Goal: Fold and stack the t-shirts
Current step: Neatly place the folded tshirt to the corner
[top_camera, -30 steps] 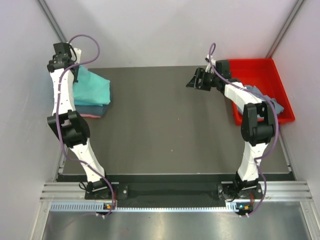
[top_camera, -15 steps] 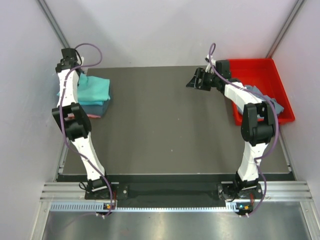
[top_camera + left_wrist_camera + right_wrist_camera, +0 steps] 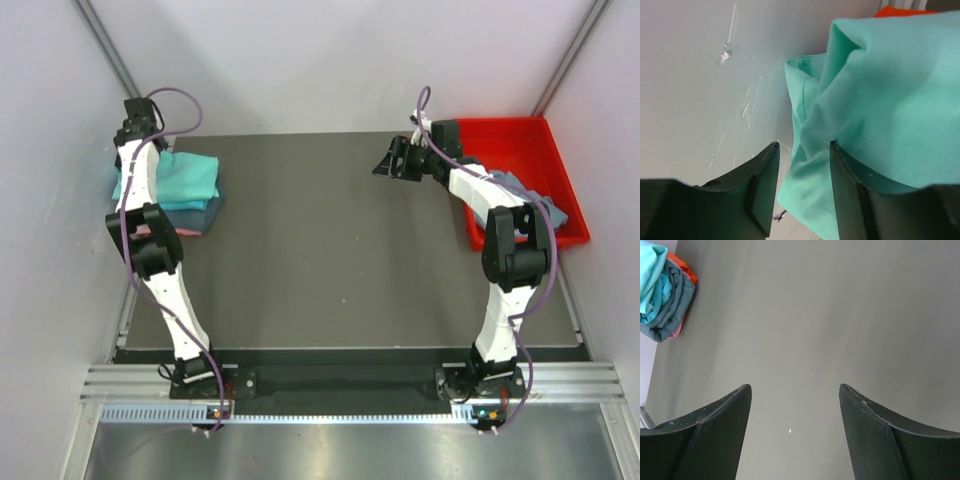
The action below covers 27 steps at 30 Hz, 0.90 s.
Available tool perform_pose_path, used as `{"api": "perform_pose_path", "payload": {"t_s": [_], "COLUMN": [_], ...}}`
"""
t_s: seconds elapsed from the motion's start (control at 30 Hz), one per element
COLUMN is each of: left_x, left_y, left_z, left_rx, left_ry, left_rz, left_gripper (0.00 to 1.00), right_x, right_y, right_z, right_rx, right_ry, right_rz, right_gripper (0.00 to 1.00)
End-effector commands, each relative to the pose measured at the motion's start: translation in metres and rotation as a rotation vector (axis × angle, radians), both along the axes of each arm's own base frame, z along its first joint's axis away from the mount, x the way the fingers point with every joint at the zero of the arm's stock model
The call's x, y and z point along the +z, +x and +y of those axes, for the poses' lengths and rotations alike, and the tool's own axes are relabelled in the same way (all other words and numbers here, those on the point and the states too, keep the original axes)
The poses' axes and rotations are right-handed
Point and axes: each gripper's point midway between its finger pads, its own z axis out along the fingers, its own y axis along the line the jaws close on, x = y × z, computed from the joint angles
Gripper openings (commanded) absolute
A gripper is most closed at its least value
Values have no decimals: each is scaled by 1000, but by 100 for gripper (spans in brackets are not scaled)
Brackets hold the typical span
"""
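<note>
**Left gripper open at the pile of shirts, right gripper open over the table**

The folded t-shirts (image 3: 188, 178) lie in one pile at the far left corner of the table (image 3: 330, 250), close to the side wall (image 3: 700, 75). A teal shirt is on top. Under it there is a slate grey-blue shirt (image 3: 192, 207), and a pink edge (image 3: 183, 230) shows at the bottom on the near side. The right wrist view shows the same pile from the side, with the turquoise and teal layers above the grey one.

The left arm reaches over this pile. The left gripper (image 3: 802, 145) has its jaws spread. A loose fold of the top teal shirt hangs into the gap between them. The fold lies against one finger (image 3: 850, 200), and next to the other finger (image 3: 760, 195) there is free space where the wall is seen. The fingers do not press the cloth.

The right gripper (image 3: 794, 387) is above the dark table, near its far edge and well apart from the pile. Its jaws are spread wide and nothing is between them.

The red tray (image 3: 520, 140) stands at the far right corner of the table. One more grey-blue shirt (image 3: 553, 212) lies crumpled in its near part, partly hidden behind the right arm.
</note>
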Motion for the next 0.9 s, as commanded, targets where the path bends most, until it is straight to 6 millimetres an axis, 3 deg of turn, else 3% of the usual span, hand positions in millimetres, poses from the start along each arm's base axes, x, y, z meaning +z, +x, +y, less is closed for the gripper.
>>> {"api": "perform_pose_path", "payload": {"t_s": [0.0, 0.1, 0.23, 0.3, 0.33, 0.4, 0.5, 0.77, 0.8, 0.83, 0.87], "left_x": [57, 90, 136, 150, 151, 142, 121, 56, 60, 44, 49], "left_y": [15, 29, 52, 58, 63, 67, 73, 103, 109, 116, 121], "left_z": [-6, -37, -104, -128, -151, -180, -193, -199, -188, -182, -175], "left_rx": [33, -10, -122, -166, -192, -260, -270, -273, -257, -244, -233], "left_ry": [63, 96, 133, 106, 64, -15, -25, -119, -120, -123, -122], "left_rz": [-188, -279, -400, -452, -484, -473, -435, -381, -412, -397, -422], "left_gripper": [50, 52, 61, 67, 68, 68, 69, 71, 71, 71, 71], "right_x": [18, 21, 35, 44, 51, 62, 67, 71, 72, 74, 76], "right_y": [5, 6, 10, 13, 16, 22, 21, 7, 6, 6, 6], "right_z": [1, -2, -7, -10, -12, -17, -22, -24, -25, -25, -27], "right_rx": [9, 2, -3, -8, -10, -31, -38, -36, -35, -35, -41], "right_ry": [-10, -21, -62, -85, -102, -123, -141, -147, -153, -159, -167], "right_rz": [-71, -91, -154, -188, -213, -247, -262, -268, -273, -280, -286], "right_gripper": [71, 72, 74, 75, 76, 76, 77, 77, 77, 77, 77]}}
